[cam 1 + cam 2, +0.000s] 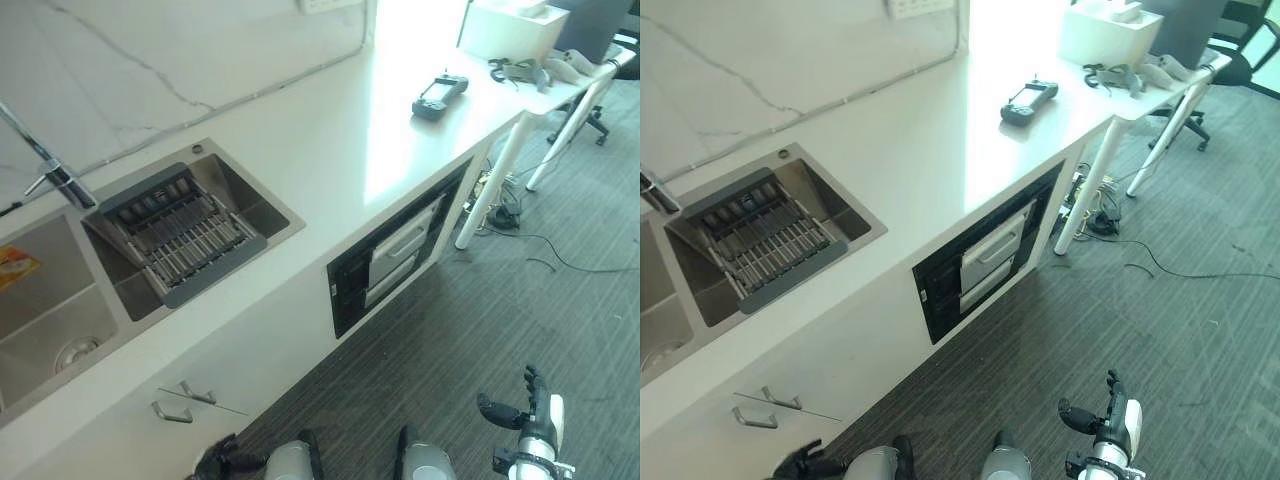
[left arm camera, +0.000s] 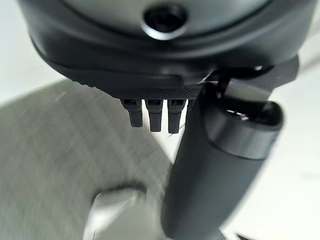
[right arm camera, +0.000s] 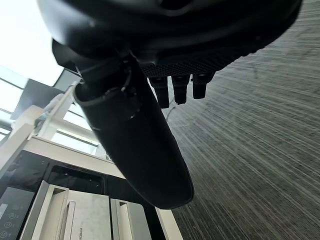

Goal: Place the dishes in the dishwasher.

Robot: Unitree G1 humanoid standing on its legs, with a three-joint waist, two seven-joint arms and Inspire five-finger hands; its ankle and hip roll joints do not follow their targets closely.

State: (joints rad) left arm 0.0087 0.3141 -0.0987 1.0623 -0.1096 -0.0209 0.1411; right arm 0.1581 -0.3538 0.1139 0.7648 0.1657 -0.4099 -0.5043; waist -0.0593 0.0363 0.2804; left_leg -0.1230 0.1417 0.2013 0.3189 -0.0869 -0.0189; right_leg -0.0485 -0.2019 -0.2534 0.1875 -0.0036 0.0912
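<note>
I'm looking down on a long white bench (image 1: pixel 330 130) with a steel sink (image 1: pixel 245 205) set into it. A grey dish rack (image 1: pixel 180 235) sits across that sink, and I can make out no plates in it; its slots are too small for me to tell more. Below the bench front, the dishwasher (image 1: pixel 395 260) shows as a dark panel with two pale drawer fronts, both closed flush. Grey carpet (image 1: pixel 500 320) covers the floor before it. On the bench far from the sink lies a dark handheld controller (image 1: pixel 440 95), with a white box (image 1: pixel 510 30) past it.

My right hand (image 1: pixel 525 405) hangs low over the carpet, well apart from the dishwasher, fingers straight and relaxed, holding nothing. My left hand (image 1: pixel 222 460) sits at the bottom edge below the cabinet handles (image 1: pixel 185 400); its fingers also look loose and empty in the wrist view
</note>
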